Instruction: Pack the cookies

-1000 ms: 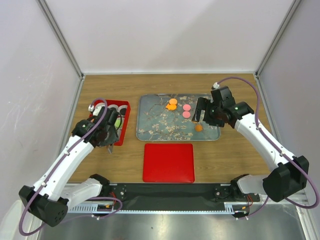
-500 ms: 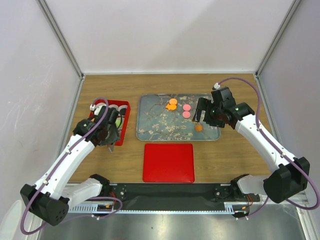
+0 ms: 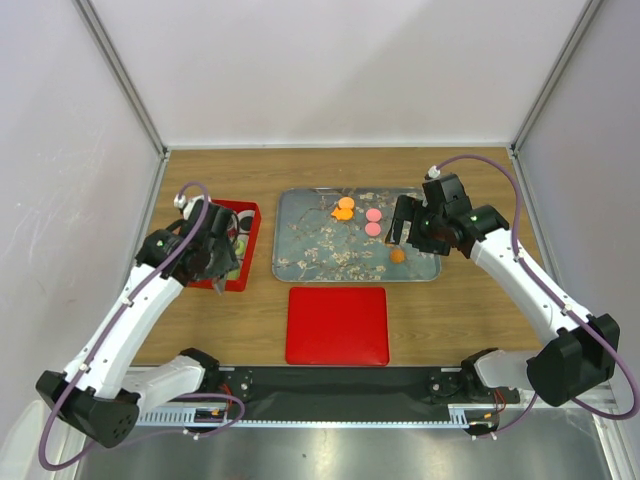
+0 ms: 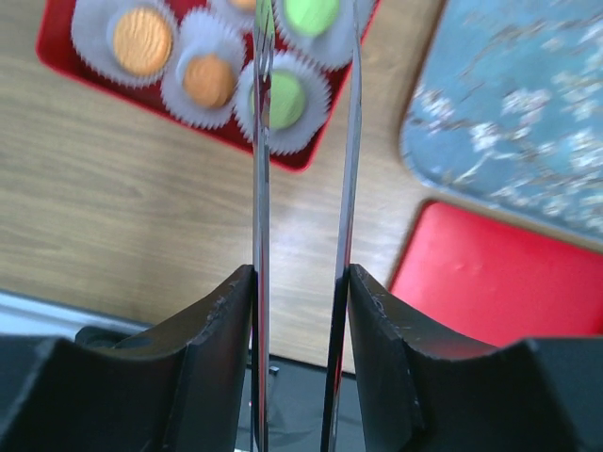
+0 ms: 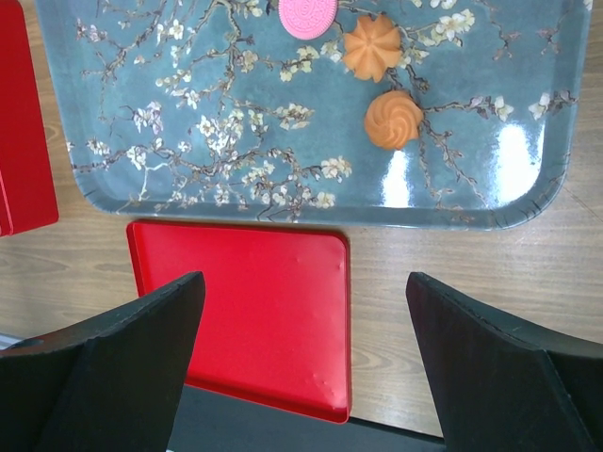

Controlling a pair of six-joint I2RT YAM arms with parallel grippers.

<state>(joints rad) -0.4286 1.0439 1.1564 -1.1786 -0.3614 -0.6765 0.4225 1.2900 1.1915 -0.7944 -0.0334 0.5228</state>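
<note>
Loose cookies lie on the blue flowered tray (image 3: pixel 300 255): two orange ones (image 3: pixel 343 209), two pink ones (image 3: pixel 373 221) and two more orange ones (image 3: pixel 398 255). The right wrist view shows a pink cookie (image 5: pixel 306 14) and two orange ones (image 5: pixel 393 120). More orange cookies (image 4: pixel 141 40) and green cookies (image 4: pixel 285 99) sit in white paper cups in the red box (image 3: pixel 249 247). My left gripper (image 4: pixel 300 282) is shut on thin metal tongs (image 4: pixel 262 188), whose open blades reach over a green cookie in the box. My right gripper (image 5: pixel 303 282) is open and empty above the tray's right side (image 3: pixel 398 222).
A flat red square lid (image 3: pixel 337 325) lies on the wooden table in front of the tray, and it also shows in the right wrist view (image 5: pixel 245 320). The red box stands left of the tray. Grey walls enclose the table on three sides.
My left arm has moved away from me, carrying the tongs from the box's near edge to over the cups. The right arm has not moved.
</note>
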